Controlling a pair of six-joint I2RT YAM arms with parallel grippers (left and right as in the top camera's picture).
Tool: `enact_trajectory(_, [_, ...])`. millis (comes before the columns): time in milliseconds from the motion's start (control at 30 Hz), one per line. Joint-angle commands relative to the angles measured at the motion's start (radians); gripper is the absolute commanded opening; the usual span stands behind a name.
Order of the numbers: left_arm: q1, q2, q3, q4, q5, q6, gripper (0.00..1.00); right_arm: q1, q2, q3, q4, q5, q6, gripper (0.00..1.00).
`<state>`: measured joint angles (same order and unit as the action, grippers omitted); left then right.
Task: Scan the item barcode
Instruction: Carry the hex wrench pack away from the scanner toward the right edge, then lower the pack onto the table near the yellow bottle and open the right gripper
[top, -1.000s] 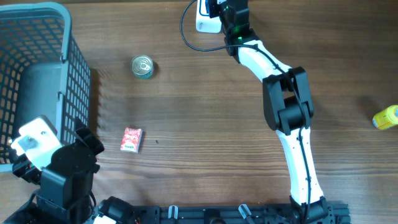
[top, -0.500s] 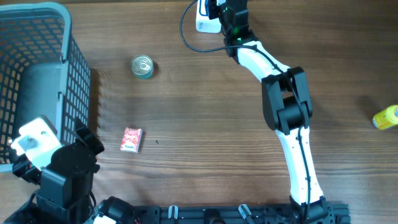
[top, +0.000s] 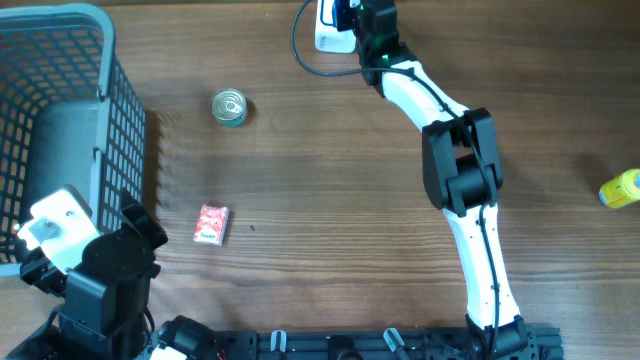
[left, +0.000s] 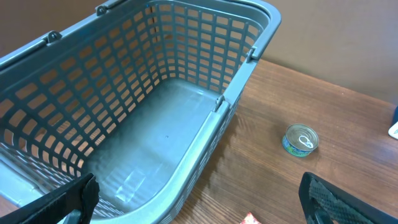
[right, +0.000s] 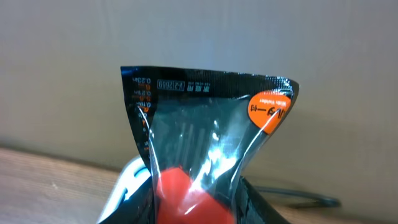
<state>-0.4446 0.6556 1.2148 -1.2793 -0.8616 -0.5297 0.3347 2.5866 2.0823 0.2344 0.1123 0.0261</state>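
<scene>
View from above and from both wrists; positions are given relative to the white scanner (top: 330, 32).

The white scanner is sitting at the far edge of the wooden table (top: 320, 200), with the right arm's black cable (top: 300, 55) looping beside it. The right arm is reaching all the way across to it, and the right gripper (top: 352, 14) is hovering just beside the scanner, on its right. Its jaws are clenched on a clear packet (right: 205, 124). In the right wrist view the packet is standing upright in front and to the right of the scanner's white housing (right: 127, 186). It is showing a black printed top seam, a round orange sticker (right: 268, 112) at one upper corner and something red (right: 186, 193) inside.

A small tin can (top: 229, 107) is standing upright to the left of the scanner and somewhat nearer the robot. A small red packet (top: 211, 224) is lying flat farther from the scanner in the same direction. The grey mesh basket (top: 105, 60) is occupying the table's left side, well apart from the scanner. A yellow object (top: 621, 189) is lying far to the scanner's right, at the picture's edge.

The left gripper (left: 199, 214) is hanging near the basket's near end, far from the scanner. Its fingers (left: 62, 200) are spread wide and are grasping nothing.
</scene>
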Motion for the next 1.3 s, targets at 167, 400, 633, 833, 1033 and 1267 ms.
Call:
enact_trajectory(167, [0.005, 0.009, -0.007, 0.003, -0.003, -0.002, 1.00, 0.000, -0.181, 0.032, -0.213, 0.058, 0.029, 0.04])
enact_trajectory(400, [0.005, 0.009, -0.007, 0.003, -0.003, -0.002, 1.00, -0.011, -0.341, 0.032, -0.476, 0.290, 0.030, 0.05])
enact_trajectory(633, [0.005, 0.009, -0.007, 0.003, -0.002, -0.002, 1.00, -0.101, -0.462, 0.032, -0.800, 0.378, 0.065, 0.04])
enact_trajectory(833, [0.004, 0.016, -0.007, 0.024, 0.024, -0.002, 1.00, -0.323, -0.492, 0.032, -1.059, 0.328, 0.168, 0.04])
enact_trajectory(1033, [0.004, 0.077, -0.007, 0.058, 0.098, -0.002, 1.00, -0.574, -0.492, 0.032, -1.130, 0.128, 0.185, 0.04])
enact_trajectory(1267, [0.004, 0.219, -0.007, 0.134, 0.206, -0.002, 1.00, -0.736, -0.486, 0.004, -1.129, 0.022, 0.183, 0.04])
